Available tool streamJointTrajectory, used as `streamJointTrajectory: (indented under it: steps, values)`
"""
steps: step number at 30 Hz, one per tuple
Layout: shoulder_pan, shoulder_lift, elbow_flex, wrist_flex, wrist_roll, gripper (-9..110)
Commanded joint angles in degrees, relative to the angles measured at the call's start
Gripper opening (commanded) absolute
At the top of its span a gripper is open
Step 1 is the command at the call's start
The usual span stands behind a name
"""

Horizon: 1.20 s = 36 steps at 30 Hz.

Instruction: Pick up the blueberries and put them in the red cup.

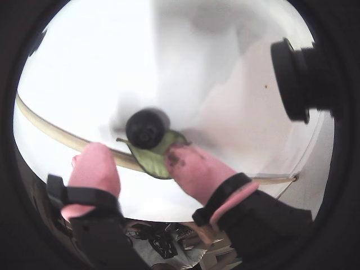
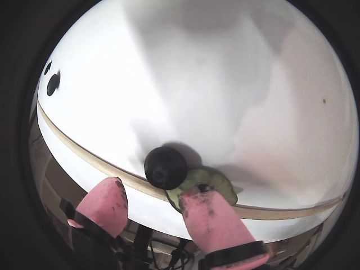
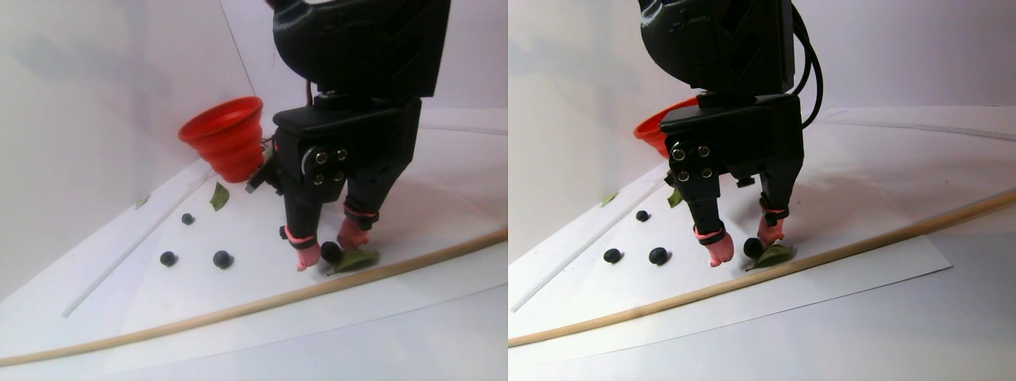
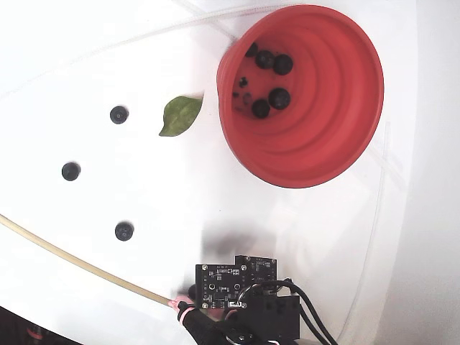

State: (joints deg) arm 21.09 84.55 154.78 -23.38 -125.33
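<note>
White tabletop, gripper (image 1: 138, 158) lowered over one blueberry (image 1: 147, 127) lying on a leaf (image 1: 154, 153).

Its pink fingertips (image 2: 104, 201) stand apart on either side of the berry, gripping nothing. Three loose blueberries (image 4: 123, 231) lie off to one side, and the red cup (image 4: 316, 129) beyond them already holds several.

no legible text, labels, brands or numbers in any view; markings on the circuit boards (image 4: 236, 284) too small to read.

Black arm body, silver screws, black cables; claw (image 3: 332, 252) pink-tipped fingers (image 1: 97, 166).
</note>
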Motion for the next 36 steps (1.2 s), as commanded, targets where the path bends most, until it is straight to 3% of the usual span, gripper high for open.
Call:
streamJointTrajectory:
  steps: [1, 36]
  values:
    - [-0.7, -0.6, -0.7, -1.1, -0.1, 19]
    - [-1.0, -5.3, -3.2, -4.8, 1.8, 14]
